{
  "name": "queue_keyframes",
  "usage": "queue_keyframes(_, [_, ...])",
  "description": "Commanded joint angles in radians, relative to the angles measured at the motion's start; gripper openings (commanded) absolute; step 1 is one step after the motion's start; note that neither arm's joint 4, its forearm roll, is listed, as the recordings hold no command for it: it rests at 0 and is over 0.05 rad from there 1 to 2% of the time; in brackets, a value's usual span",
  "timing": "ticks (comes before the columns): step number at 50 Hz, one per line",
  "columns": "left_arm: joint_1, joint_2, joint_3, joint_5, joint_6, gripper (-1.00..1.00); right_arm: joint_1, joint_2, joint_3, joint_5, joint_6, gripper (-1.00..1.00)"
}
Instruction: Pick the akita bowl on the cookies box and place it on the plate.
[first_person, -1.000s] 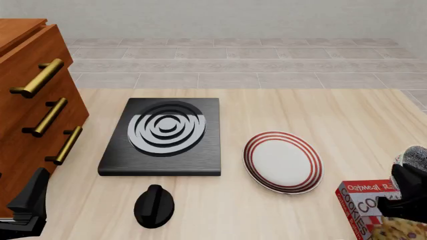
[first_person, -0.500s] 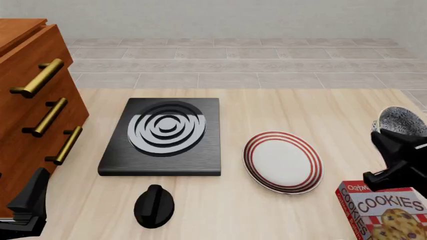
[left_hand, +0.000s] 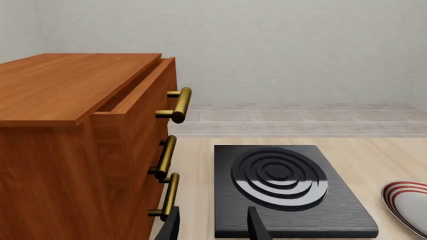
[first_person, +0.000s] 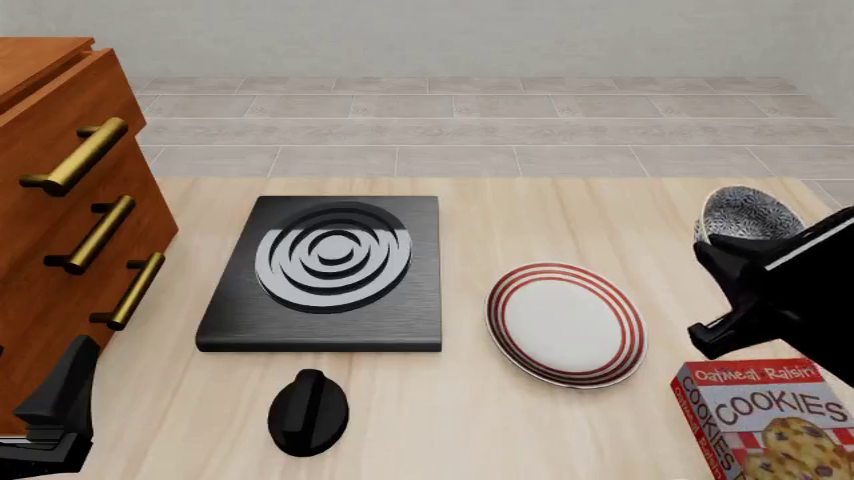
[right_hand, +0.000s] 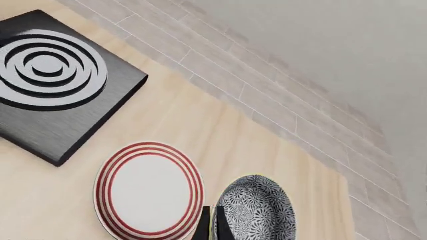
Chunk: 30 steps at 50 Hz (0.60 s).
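The akita bowl (first_person: 750, 215) hangs in the air at the right of the front view, tilted, its speckled inside showing. My right gripper (first_person: 721, 238) is shut on its rim; in the right wrist view the bowl (right_hand: 257, 210) sits beside the closed fingers (right_hand: 212, 225). The white plate (first_person: 566, 323) with red rings lies on the table to the bowl's left and lower; it also shows as the plate (right_hand: 149, 189). The red cookies box (first_person: 771, 418) lies at the front right with nothing on it. My left gripper (left_hand: 212, 227) stands open near the cabinet at the front left.
A black stove (first_person: 331, 270) with silver rings lies left of the plate, with a black knob (first_person: 308, 411) in front of it. A wooden cabinet (first_person: 67, 230) with brass handles stands at the left edge. Tiled floor lies beyond the table's far edge.
My right gripper has lifted the bowl off the cookies box and carried it up and leftward toward the plate. The box top now shows in full. The left arm has stayed still.
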Motion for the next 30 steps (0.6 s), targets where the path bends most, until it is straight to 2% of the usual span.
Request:
queue_keyframes(1, [0.0, 0.0, 0.0, 0.0, 0.0, 1.0, 0.048, 0.037, -0.073, 0.03, -0.018, -1.0])
queue_keyframes(2, [0.0, 0.0, 0.0, 0.0, 0.0, 1.0, 0.05, 0.035, -0.063, 0.021, -0.039, -1.0])
queue_keyframes(7, [0.0, 0.0, 0.0, 0.0, 0.0, 1.0, 0.07, 0.038, -0.071, 0.033, -0.041, -1.0])
queue_keyframes(18, [0.0, 0.0, 0.0, 0.0, 0.0, 1.0, 0.123, 0.037, -0.076, 0.062, -0.011, -1.0])
queue_keyframes(30, [0.0, 0.0, 0.0, 0.0, 0.0, 1.0, 0.159, 0.065, -0.074, 0.044, 0.011, -1.0])
